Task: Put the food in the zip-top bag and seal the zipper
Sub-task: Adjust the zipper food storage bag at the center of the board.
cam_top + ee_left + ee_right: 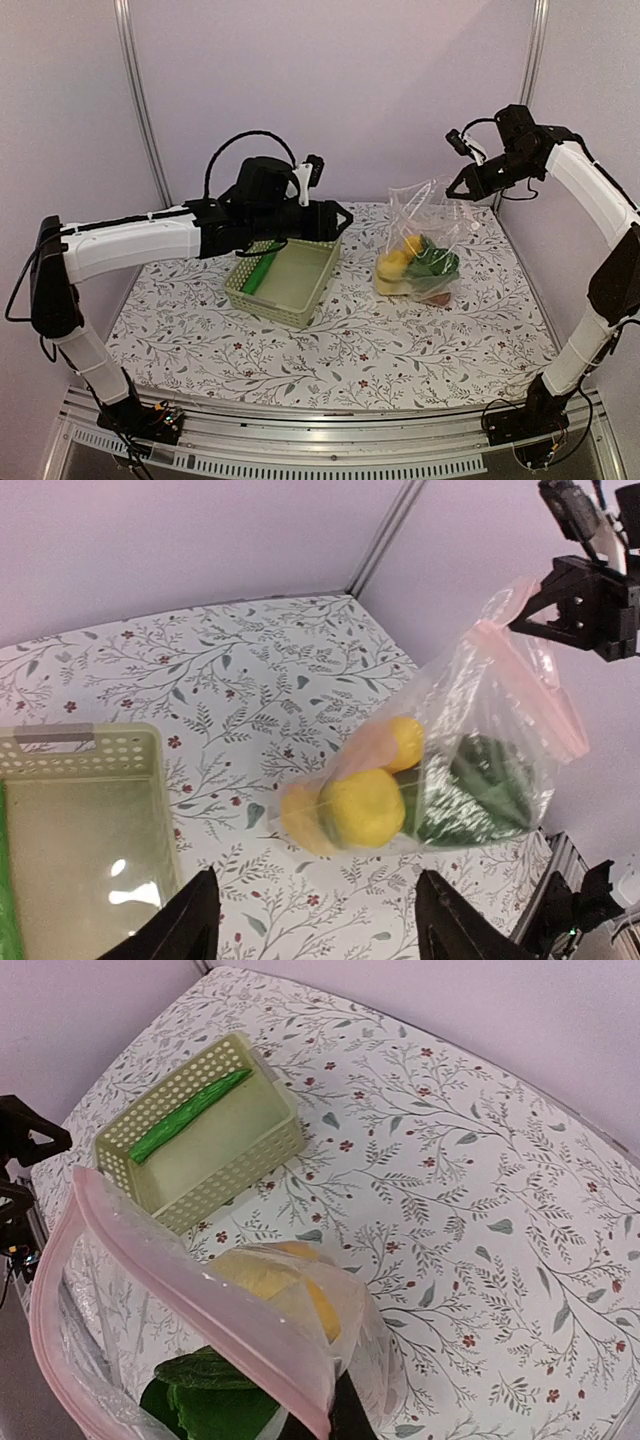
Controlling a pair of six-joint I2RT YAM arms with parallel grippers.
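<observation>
Right pincer (462,185): closed tight on the upper edge of the clear bag (425,225), holding that corner raised above the table (400,340). The bag hangs from the grip with its bottom resting on the cloth, and the pink zipper strip (200,1290) stands apart, so the mouth is open. Inside the bag are yellow pieces (395,262) and a leafy green (435,262).

Left pincer (318,880): fingers well apart and nothing between them. It hovers over the far right corner of the pale green basket (265,300), facing the bag, which is near but not touched. One green cucumber (258,272) lies in the basket along its left wall.
</observation>
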